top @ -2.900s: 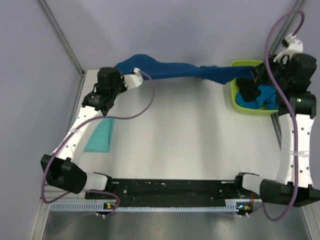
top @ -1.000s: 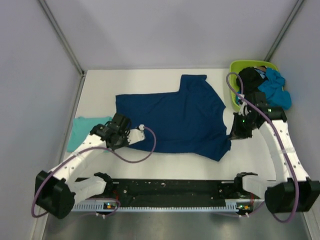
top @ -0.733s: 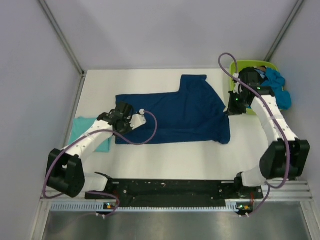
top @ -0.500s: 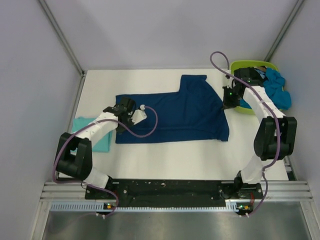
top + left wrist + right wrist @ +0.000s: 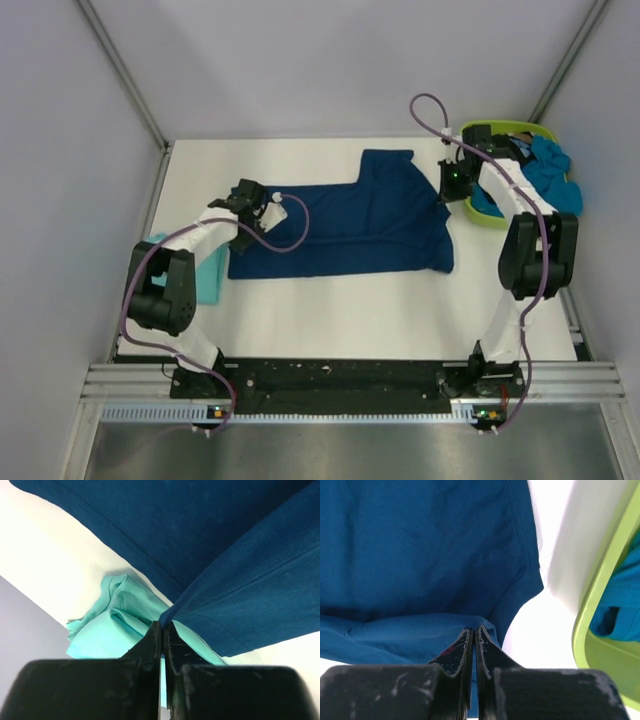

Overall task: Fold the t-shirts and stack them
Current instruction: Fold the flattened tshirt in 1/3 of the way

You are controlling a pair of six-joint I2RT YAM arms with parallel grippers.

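Pinching opposite edges of the navy t-shirt [image 5: 350, 220]: left end effector [image 5: 161, 626], right end effector [image 5: 474, 630], over the counter [image 5: 330, 300].

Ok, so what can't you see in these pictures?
- Top view: the right arm covers part of the pile in the green tub, so the shirt count is unknown.
- Right wrist view: the picture's edge cuts the green tub off.
- Top view: the left arm hides part of the teal shirt; in the left wrist view the navy shirt overlaps it.
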